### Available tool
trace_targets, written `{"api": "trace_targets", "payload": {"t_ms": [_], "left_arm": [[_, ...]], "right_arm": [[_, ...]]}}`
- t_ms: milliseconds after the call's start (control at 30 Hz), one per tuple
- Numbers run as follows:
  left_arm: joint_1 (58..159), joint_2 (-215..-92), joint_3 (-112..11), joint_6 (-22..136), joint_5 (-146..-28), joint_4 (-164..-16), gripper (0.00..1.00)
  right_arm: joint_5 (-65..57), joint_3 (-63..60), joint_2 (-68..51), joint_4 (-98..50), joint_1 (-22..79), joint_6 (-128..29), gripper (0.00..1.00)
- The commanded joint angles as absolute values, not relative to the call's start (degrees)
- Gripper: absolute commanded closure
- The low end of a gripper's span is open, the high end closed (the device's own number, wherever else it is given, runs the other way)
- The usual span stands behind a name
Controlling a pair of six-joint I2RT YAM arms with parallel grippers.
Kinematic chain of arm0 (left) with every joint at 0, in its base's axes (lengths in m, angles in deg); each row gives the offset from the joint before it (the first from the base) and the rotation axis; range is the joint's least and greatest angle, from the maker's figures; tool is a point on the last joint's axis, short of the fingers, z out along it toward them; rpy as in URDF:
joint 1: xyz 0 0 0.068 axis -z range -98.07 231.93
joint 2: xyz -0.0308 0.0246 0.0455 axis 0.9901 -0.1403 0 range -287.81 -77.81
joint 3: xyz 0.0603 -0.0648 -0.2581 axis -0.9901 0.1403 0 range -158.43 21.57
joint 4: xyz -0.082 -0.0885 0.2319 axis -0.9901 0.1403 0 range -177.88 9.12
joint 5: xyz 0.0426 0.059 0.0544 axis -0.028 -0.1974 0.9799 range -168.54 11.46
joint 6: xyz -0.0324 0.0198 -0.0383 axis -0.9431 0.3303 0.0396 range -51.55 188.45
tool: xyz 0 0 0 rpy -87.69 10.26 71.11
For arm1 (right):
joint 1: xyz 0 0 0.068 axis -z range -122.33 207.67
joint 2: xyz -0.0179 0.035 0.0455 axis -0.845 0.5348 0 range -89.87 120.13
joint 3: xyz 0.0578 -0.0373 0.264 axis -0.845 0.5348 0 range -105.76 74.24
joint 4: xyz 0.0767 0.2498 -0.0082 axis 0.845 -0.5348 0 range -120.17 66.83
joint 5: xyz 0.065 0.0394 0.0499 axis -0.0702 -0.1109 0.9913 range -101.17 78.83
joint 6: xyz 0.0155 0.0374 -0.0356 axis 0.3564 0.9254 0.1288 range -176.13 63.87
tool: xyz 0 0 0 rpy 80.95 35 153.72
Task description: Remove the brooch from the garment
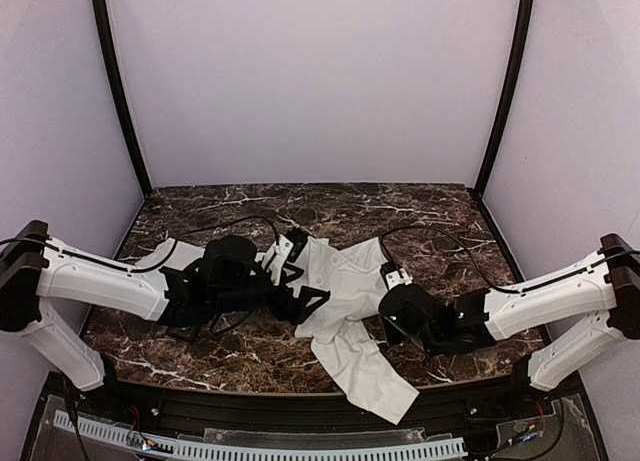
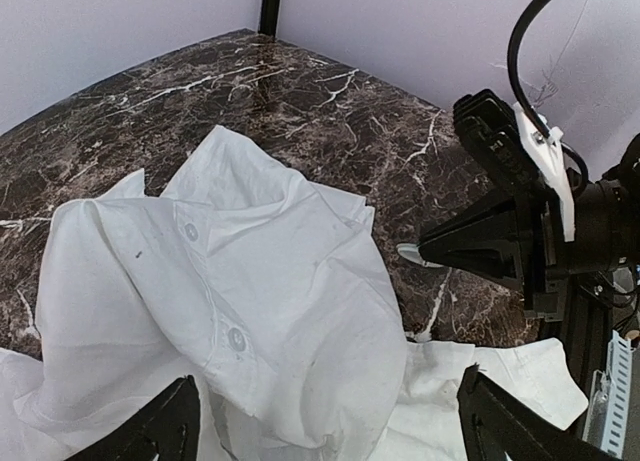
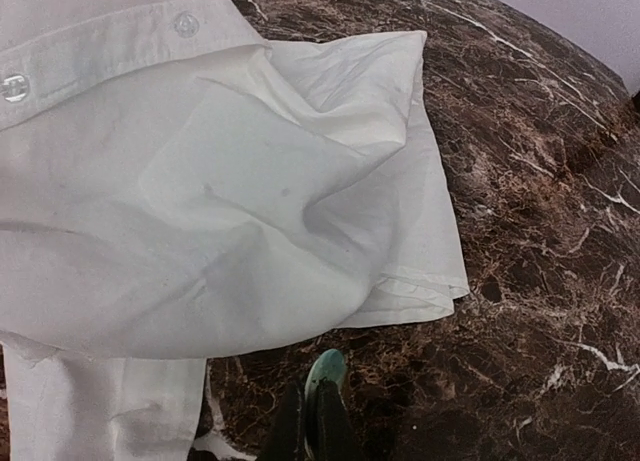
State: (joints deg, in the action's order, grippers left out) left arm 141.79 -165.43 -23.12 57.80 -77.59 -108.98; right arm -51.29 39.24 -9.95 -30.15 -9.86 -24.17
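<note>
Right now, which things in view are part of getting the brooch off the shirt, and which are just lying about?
In the job:
- white shirt
- brooch, the small pale disc apparently pinched in the shut right claw
- open left claw, above the shirt

Just there:
- marble table
- black cables across it
- shirt buttons

We see the shirt (image 2: 270, 281) as white woven cloth, matt and softly creased, its buttons (image 2: 236, 338) a glossy pale plastic. The counter (image 2: 300, 91) looks like dark brown marble with white veins, smooth with a slight sheen. The right pincer (image 3: 312, 386) is matt black with the smooth teal brooch at its tip
</note>
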Motion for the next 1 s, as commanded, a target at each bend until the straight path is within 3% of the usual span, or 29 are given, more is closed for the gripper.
{"api": "trace_targets", "payload": {"t_ms": [0, 300, 600, 967], "left_arm": [[141.36, -161.82, -21.32, 58.56, -77.69, -110.07, 0.09], [141.35, -158.80, -17.63, 59.63, -87.26, -112.36, 0.06], [141.39, -158.16, -14.74, 59.72, -97.04, -116.63, 0.07], [141.39, -159.95, -15.61, 60.92, -101.61, -116.14, 0.28]], "right_arm": [[-47.85, 42.85, -17.12, -27.73, -9.93, -26.31, 1.00], [-22.77, 51.12, -34.13, -12.96, -1.89, -34.67, 1.00], [-5.39, 51.53, -34.19, -5.21, 2.37, -37.07, 1.00], [12.19, 47.68, -24.61, 0.27, 2.50, -39.42, 1.00]]}}
